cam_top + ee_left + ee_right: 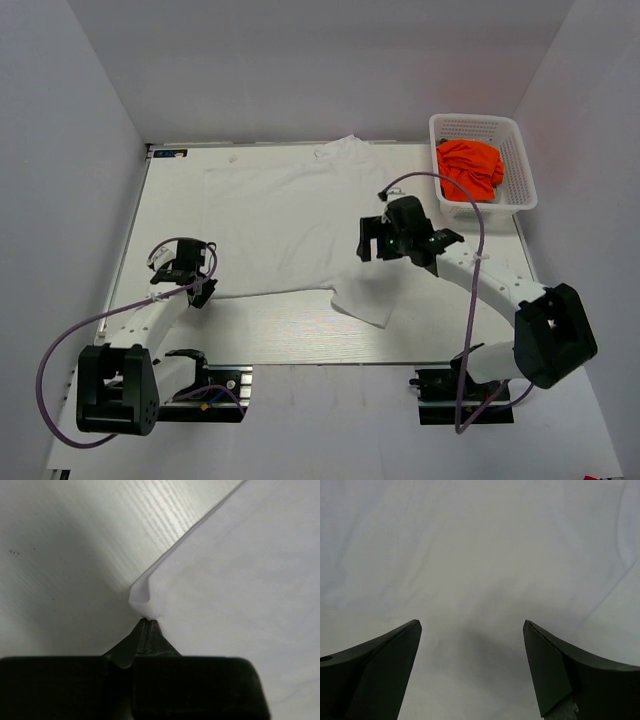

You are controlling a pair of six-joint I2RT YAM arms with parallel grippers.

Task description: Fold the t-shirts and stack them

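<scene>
The left gripper's [148,622] closed tips pinch only the very corner of the white t-shirt [290,225], at 8 o'clock; the shirt lies spread flat mid-table. The right gripper [472,625] hovers wide open over it at 3 o'clock. So thin a bite could slip on lifting. The orange t-shirt [470,165] sits in the mesh basket [525,180] at 1 o'clock. The table [290,335] is pale wood-grain, the walls white.

The pale wood-grain table [270,335] carries a white t-shirt [280,220] spread flat, collar toward the right, body reaching past the middle toward the near edge. A white mesh basket [522,175] stands in the far right corner.
</scene>
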